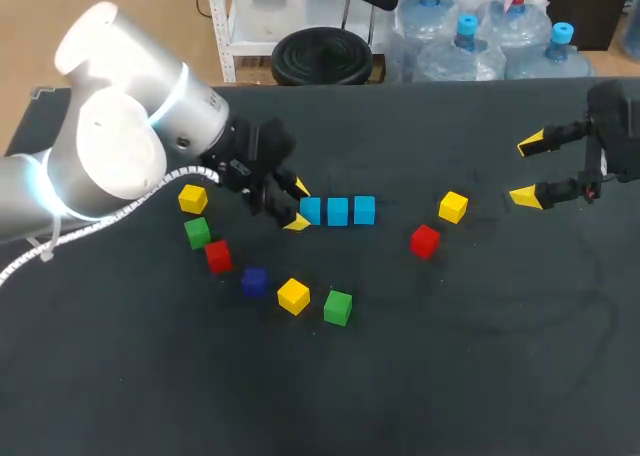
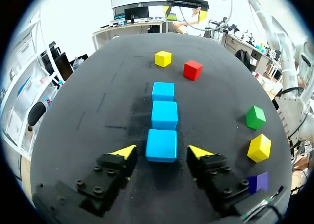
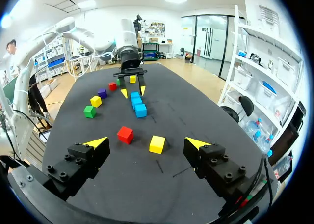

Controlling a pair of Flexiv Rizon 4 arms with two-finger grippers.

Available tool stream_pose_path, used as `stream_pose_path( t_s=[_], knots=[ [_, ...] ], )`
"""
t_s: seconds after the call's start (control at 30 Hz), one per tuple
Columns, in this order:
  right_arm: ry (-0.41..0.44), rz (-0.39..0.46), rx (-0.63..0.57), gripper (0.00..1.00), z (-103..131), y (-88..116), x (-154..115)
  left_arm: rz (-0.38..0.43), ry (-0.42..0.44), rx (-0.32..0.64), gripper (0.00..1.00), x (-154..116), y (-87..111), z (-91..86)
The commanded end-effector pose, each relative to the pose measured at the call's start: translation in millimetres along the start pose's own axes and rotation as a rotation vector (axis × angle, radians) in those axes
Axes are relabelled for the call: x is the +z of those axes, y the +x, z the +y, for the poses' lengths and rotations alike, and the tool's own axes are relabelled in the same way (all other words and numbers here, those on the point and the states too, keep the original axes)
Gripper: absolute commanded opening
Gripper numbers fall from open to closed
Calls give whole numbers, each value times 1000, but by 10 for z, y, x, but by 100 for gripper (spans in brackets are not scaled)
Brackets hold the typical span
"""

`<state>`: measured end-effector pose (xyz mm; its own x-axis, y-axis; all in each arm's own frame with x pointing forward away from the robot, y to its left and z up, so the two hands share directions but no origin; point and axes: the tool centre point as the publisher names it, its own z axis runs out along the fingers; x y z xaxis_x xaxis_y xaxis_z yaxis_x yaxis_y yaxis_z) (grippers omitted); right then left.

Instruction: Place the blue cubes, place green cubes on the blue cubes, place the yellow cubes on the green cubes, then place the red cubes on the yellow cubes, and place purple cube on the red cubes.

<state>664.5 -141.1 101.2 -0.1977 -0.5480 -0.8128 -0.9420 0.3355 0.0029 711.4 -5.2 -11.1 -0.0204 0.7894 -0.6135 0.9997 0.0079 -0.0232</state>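
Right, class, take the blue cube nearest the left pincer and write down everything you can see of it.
That blue cube is a plain light-blue block with flat matte faces and crisp edges. It sits flat on the black table, at the end of a straight row of three blue cubes, a small gap away from the middle cube. The open left pincer straddles it, a yellow tip on each side, gaps showing, not gripping.

Furn: 1 table (image 1: 480, 376), black matte top, fills most of head view | surface: faint dark scuffs & streaks, mid & right areas | far edge: straight | light: even overhead, shadows soft & short
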Motion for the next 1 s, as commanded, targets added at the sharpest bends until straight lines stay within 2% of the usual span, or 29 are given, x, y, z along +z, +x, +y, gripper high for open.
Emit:
stream_pose_path(
  t_s=[0.03,0.4,1.0],
  knots=[
    [0,-2,-1,100,-2,2,6,8,2,-9,100,-25,-17,16],
    [0,-2,-1,100,-2,2,6,-15,-67,-96,100,-432,-175,14],
    [0,-2,-1,100,-2,2,6,-62,-149,-109,100,-1208,-251,-119]
  ],
)
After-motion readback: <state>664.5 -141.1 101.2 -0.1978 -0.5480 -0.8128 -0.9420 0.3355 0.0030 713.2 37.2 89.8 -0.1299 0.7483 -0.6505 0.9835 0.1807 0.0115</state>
